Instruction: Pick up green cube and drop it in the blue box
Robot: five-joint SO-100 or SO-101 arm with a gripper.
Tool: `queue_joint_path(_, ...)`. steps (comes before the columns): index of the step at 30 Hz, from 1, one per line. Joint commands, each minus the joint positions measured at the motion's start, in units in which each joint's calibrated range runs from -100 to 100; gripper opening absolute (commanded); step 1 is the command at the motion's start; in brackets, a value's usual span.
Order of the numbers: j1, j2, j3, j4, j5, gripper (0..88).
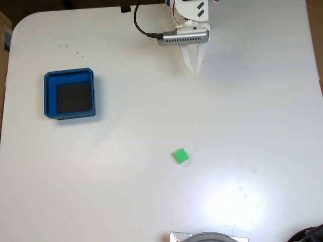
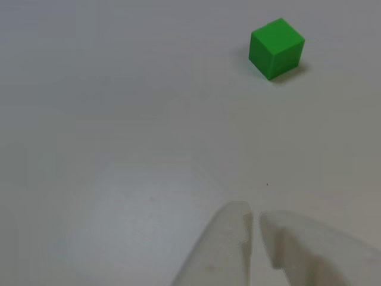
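The hand (image 1: 195,68) hung near the top edge of the white table (image 1: 252,126) in the fixed view, its fingers nearly together and holding nothing. The green cube (image 1: 180,156) lay well below it — far right of the blue box (image 1: 69,94).

Smooth white table top (image 1: 242,101): semi-gloss, with a bright glare patch toward its lower edge in the fixed view. Small green plastic-looking cube (image 2: 276,47): matt, plain faces. Square blue plastic-looking box (image 1: 48,96): matt, dark dull floor. White gripper (image 2: 255,223): fingers matt, slightly rough, scuffed.
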Motion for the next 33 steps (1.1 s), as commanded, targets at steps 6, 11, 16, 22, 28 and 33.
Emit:
queue_joint_path(6,-0.2,12.6,-18.6,-1.7,0.2,1.2)
queue_joint_path(11,-0.2,18.0,-27.0,-1.7,0.2,1.2)
queue_joint_path(16,0.1,30.7,-37.0,-1.6,0.2,1.2)
queue_joint_path(22,0.5,42.3,-47.8,-1.4,0.0,1.2)
queue_joint_path(28,0.5,51.7,-55.0,-1.3,-0.1,1.2)
queue_joint_path(33,2.3,59.1,-63.3,-1.1,-0.1,1.2)
